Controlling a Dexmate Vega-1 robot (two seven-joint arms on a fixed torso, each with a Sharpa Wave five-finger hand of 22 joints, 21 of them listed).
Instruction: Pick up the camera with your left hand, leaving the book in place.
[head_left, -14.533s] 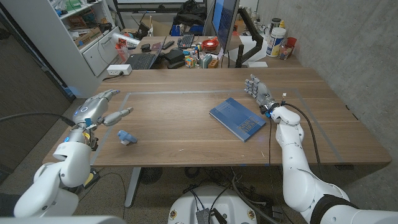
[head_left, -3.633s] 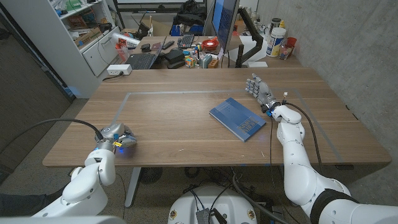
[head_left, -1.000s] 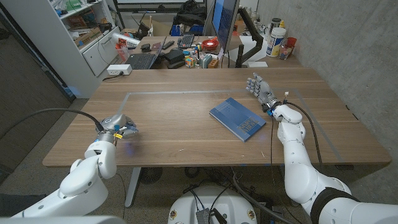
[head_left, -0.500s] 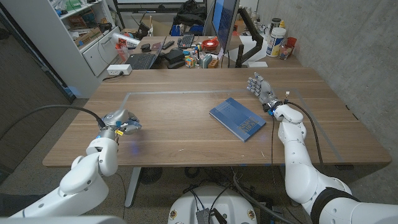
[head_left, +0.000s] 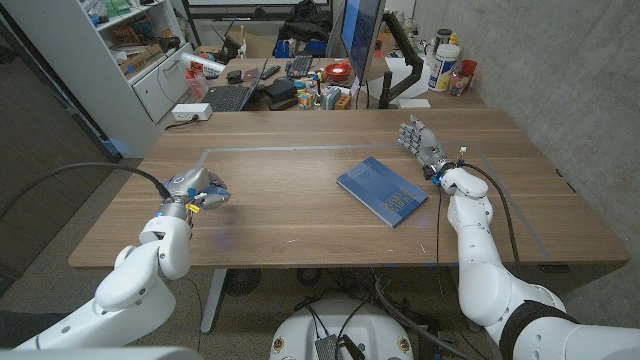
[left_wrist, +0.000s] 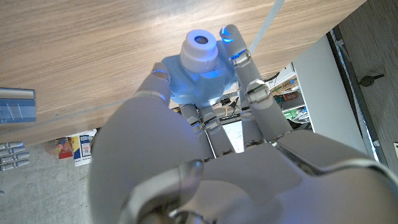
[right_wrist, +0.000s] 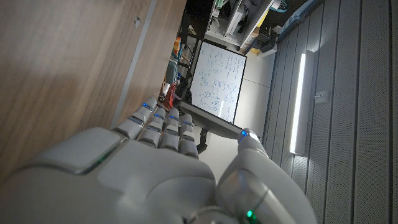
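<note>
Currently: L hand (left_wrist: 205, 155) grips camera (left_wrist: 202, 68), lifted at table's 9 o'clock; book (head_left: 382, 190) untouched. R hand (head_left: 420, 142) idle, fingers apart. Next: hold steady.

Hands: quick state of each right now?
Left hand: fingers closed around the camera, holding it.
Right hand: holding nothing, fingers apart, beside the book.

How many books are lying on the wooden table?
1. The blue book lies flat right of the table's middle, near the right hand. None shows hidden elsewhere.

Bare table (head_left: 290, 200) btwn left hand (head_left: 196, 190) & book (head_left: 382, 190).
</note>
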